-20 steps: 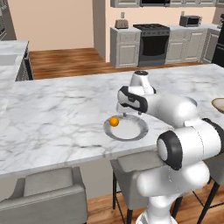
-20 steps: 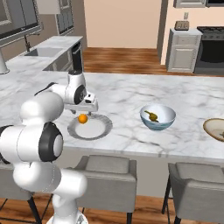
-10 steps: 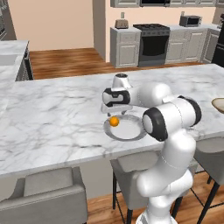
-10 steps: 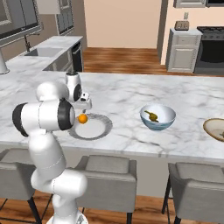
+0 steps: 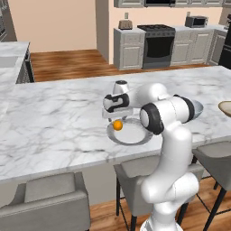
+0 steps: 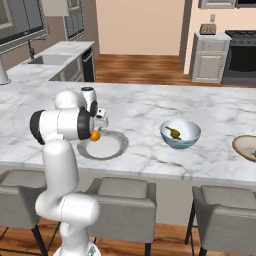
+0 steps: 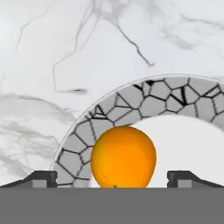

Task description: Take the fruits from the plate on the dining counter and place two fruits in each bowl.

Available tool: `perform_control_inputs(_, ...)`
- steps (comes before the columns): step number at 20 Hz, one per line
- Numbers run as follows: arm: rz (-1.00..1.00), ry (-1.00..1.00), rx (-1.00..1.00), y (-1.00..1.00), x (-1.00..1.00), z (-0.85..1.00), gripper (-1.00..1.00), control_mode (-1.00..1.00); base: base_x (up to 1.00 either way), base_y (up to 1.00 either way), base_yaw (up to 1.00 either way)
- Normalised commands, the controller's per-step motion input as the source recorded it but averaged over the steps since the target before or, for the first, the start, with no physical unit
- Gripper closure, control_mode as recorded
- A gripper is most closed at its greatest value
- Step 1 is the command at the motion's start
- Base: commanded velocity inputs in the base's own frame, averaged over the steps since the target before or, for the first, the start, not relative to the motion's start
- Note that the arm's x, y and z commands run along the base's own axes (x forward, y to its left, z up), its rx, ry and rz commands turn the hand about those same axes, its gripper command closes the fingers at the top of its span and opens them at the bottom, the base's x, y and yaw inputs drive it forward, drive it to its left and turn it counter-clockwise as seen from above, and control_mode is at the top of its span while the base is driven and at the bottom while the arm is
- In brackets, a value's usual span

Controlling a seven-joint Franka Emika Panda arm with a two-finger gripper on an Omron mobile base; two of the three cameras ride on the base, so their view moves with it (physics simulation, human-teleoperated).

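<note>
Task progress, judged from the present layout, is partial. The plate (image 5: pixel 131 134) sits on the tabletop (image 5: pixel 54 113) near its front edge and carries a single fruit, the orange (image 5: pixel 117 126), resting near the rim on the side away from the bowls. The deep white-and-blue bowl (image 6: pixel 180 134) stands to the right of the plate in the right base view, apart from it, and contains at least one yellowish fruit, probably the banana (image 6: pixel 173 132); whether a second fruit lies beside it cannot be determined at this resolution. The tan bowl (image 6: pixel 246 147) sits further along the tabletop at the frame edge, and its contents cannot be seen. The orange therefore remains to be transferred, and the count in each bowl remains to be confirmed. The end effector (image 7: pixel 115 178) is positioned low over the plate, directly above the orange. Its jaws are spread to full width, one fingertip visible on each side of the fruit in the hand view, with clear space between each tip and the orange skin. No contact is evident, and nothing is held. The orange is centred between the fingertips, so the alignment appears suitable for a descent and closure on the fruit.
</note>
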Motion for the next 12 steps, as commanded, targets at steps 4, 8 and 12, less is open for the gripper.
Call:
perform_control_inputs(4,0.00,0.03,0.00,0.00,0.17,-0.25,-1.00,-1.00,0.00,0.00,0.00)
perform_control_inputs(8,0.00,0.02,0.00,-0.06,0.00,-0.18,-1.00,-1.00,0.00,0.00,0.00)
perform_control_inputs(12,0.00,0.00,0.00,-0.09,0.00,-0.19,-1.00,-1.00,0.00,0.00,0.00)
